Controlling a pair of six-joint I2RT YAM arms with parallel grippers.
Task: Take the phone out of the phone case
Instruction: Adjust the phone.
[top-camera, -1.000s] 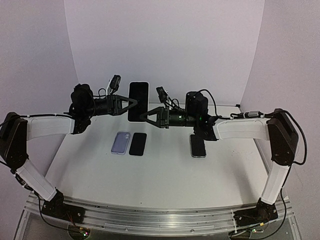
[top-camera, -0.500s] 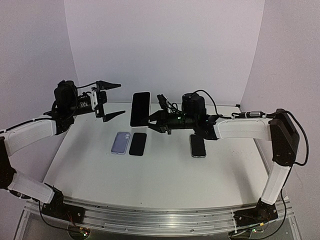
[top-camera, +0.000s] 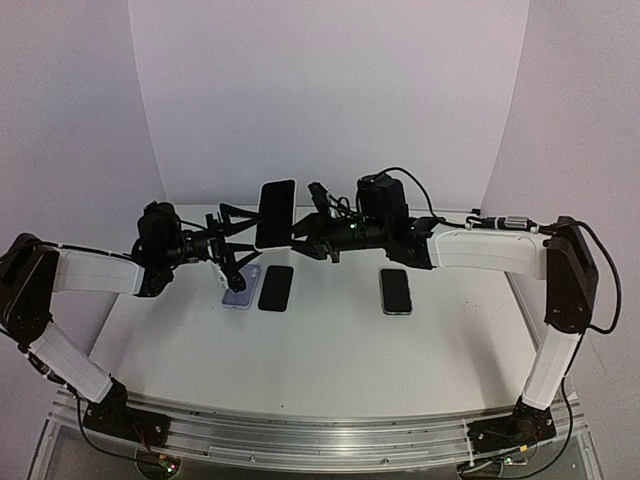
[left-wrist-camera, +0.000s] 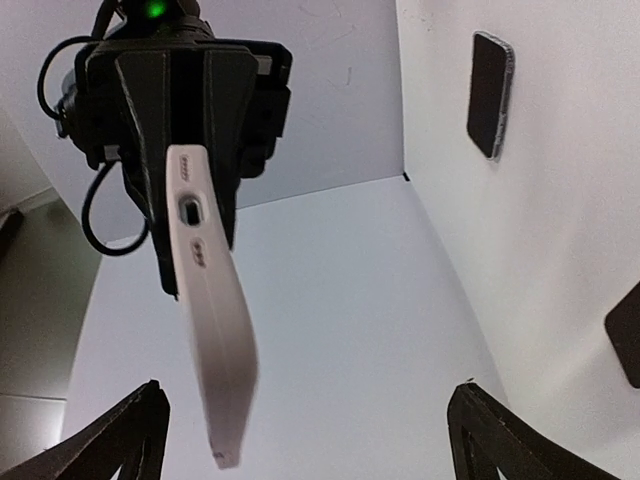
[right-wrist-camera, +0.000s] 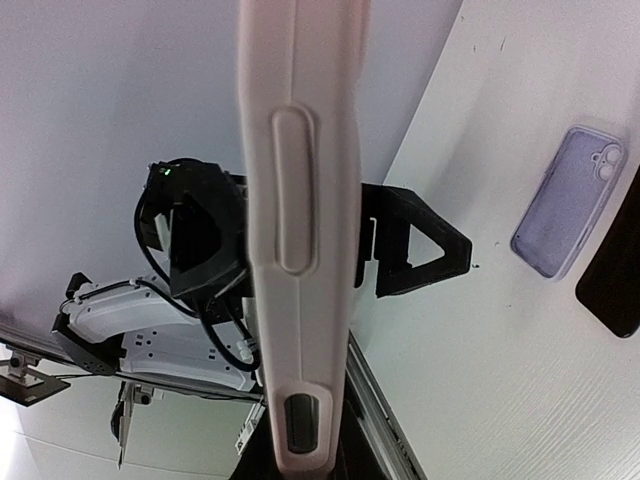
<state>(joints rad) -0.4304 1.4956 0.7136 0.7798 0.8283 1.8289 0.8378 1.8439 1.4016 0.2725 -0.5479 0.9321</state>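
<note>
The phone, dark screen inside a pale pinkish phone case (top-camera: 276, 212), stands upright in the air above the table's back middle. My right gripper (top-camera: 300, 236) is shut on its lower right edge; in the right wrist view the case's side with its buttons (right-wrist-camera: 300, 220) rises from between the jaws of that gripper (right-wrist-camera: 305, 445). My left gripper (top-camera: 243, 250) is open just left of the phone, touching nothing. In the left wrist view the case's edge (left-wrist-camera: 212, 330) hangs between the spread fingers of that left gripper (left-wrist-camera: 310, 440), nearer the left one.
On the table below lie an empty lilac case (top-camera: 241, 287), a black phone (top-camera: 276, 288) beside it, and another dark phone (top-camera: 396, 291) further right. White walls close the back and sides.
My left gripper let go of the phone, opened wide, swung away to the left, then came back lower beside it. The right gripper kept the phone and shifted slightly left.
</note>
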